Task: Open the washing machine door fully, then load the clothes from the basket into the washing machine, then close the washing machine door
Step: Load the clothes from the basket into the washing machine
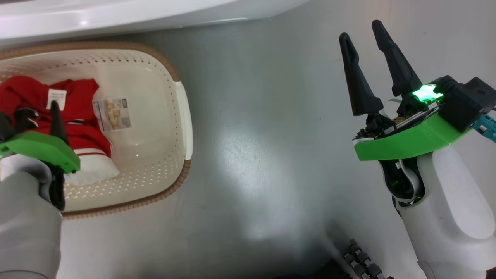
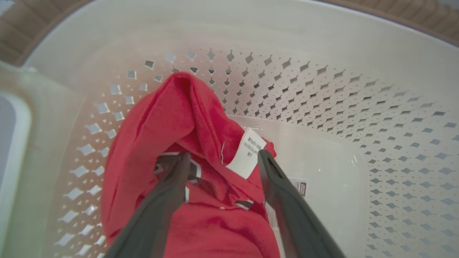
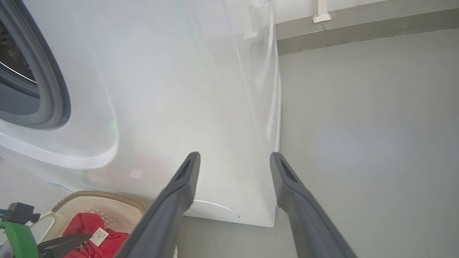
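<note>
Left gripper [image 2: 223, 156]: long dark fingers spread wide, pointing down into the small cream-white perforated plastic basket [image 2: 322, 107] with the brown woven-look rim. Nothing is pinched yet. The tips straddle the bundle of bright red fabric clothes [image 2: 172, 118], one at a white-striped fold, the other just beside the small white label [image 2: 247, 152].

The clothes lie against the basket's left end, on its floor. A product sticker [image 1: 112, 114] lies on the bare basket bottom just beside them. The basket stands on the grey floor [image 1: 252, 135], right in front of the big white front-loading washing machine [image 3: 161, 89].

Right gripper [image 1: 361, 33]: fingers spread, empty, hovering over the floor well apart from the basket. Its wrist view shows the machine's grey rubber gasket [image 3: 53, 86] exposed, so the opening step reads as done. That's my judgement.

Handling, judged:
- Light, soft and limp. It'll drape and trail when lifted, with no stiffness to rely on.
- Can't tell if it's one garment or several, and a shallow pinch may leave some behind.
- Take the thick bunched ridge mid-bundle, several layers deep. Avoid the label and any single loose edge, which would just unfold.
- The fabric isn't slippery, so a firm close should hold.
- The basket looks light, so it may shift if the cloth catches on the holes.
- Lift clear of the rim before swinging to the drum, and watch for hanging tails.
</note>
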Available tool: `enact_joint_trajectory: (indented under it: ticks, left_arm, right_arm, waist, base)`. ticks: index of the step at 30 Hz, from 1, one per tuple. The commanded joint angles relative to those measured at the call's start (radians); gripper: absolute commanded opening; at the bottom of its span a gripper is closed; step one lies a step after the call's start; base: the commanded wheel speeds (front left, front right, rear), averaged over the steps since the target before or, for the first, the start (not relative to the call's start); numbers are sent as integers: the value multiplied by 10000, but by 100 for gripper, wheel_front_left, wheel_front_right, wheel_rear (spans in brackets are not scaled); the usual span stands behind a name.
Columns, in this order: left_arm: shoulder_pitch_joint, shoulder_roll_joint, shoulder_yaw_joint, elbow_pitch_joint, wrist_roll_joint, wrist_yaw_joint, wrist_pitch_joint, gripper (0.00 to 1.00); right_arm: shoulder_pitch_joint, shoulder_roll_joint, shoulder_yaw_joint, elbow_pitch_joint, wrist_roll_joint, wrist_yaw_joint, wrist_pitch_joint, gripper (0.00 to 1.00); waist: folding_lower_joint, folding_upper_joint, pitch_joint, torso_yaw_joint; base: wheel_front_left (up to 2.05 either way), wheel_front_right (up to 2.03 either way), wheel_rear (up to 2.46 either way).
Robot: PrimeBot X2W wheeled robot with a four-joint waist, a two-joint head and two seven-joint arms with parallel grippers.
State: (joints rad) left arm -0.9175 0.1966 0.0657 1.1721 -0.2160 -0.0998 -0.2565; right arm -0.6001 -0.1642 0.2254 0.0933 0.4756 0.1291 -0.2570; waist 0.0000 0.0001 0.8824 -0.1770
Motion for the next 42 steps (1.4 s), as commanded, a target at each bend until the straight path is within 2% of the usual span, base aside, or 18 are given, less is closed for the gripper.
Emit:
enact_joint_trajectory:
  ticks: [1,13,30,31,34,42]
  left_arm:
    - [146,522,238,94,-104,72,-53,100]
    - [-435,569,123,888,-246,32,8,100]
    - [-787,598,-174,1165,-435,113,1767,100]
    - [-776,597,-174,1168,-457,147,1861,91]
    - [-710,624,-231,1175,-485,211,2083,0]
    - [-647,605,-252,1181,-627,264,1787,0]
  right_arm:
    - [185,96,210,-260,-43,16,-48,100]
    - [197,-25,206,-333,-72,16,-48,100]
    - [86,-73,178,-404,-105,16,-48,100]
    - [84,-68,183,-395,-104,16,-48,100]
    - [80,-51,171,-367,-105,16,-48,100]
    - [92,-21,148,-356,-137,16,-48,100]
  waist:
    - [0,-1,159,-105]
    - [0,-1,542,-131]
    - [0,-1,1007,-137]
    - [0,-1,997,-146]
    - [0,-1,952,-170]
    - [0,-1,807,-134]
  base:
    - [0,0,0]
    - [0,0,0]
    - [0,0,0]
    - [0,0,0]
    - [0,0,0]
    - [0,0,0]
